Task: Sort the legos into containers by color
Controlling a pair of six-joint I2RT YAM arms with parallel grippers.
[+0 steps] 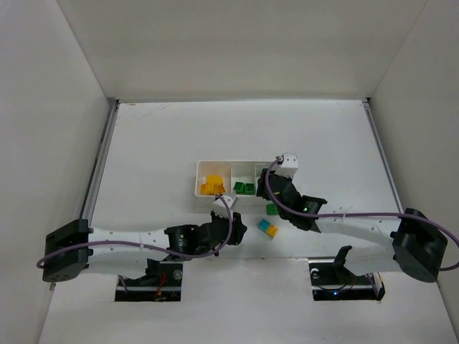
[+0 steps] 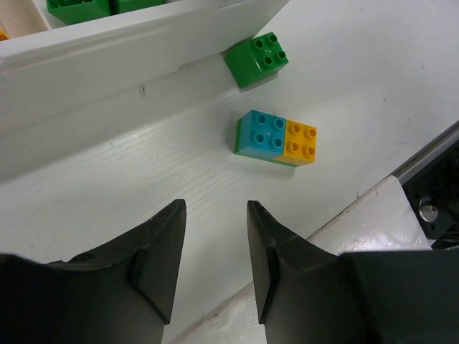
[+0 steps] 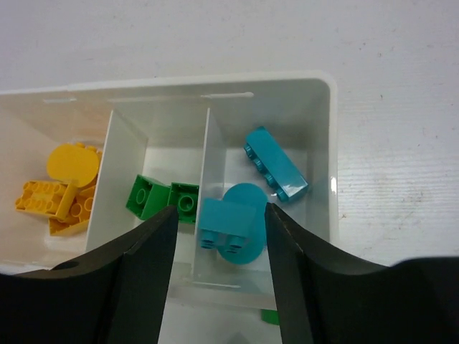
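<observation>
Low over the white ribbed counter [image 2: 107,186], the left tool [image 2: 215,215] spreads its black wedge fingers, holding nothing. Just beyond lies a glossy, studded cyan-and-orange lego pair [image 2: 276,137], then a green lego cube [image 2: 256,59] against the white plastic tray [image 2: 107,50]. The right tool [image 3: 221,215] hangs open above the right compartment [image 3: 323,136], which holds cyan bricks [image 3: 276,163].

The overhead camera looks down on the whole table [image 1: 158,143]; both wrist cameras closely share the tray [image 3: 334,158].

tray [image 1: 215,163] right compartment: under right claw [image 1: 267,179] | green bricks [image 2: 77,8]: cut by edge
</observation>
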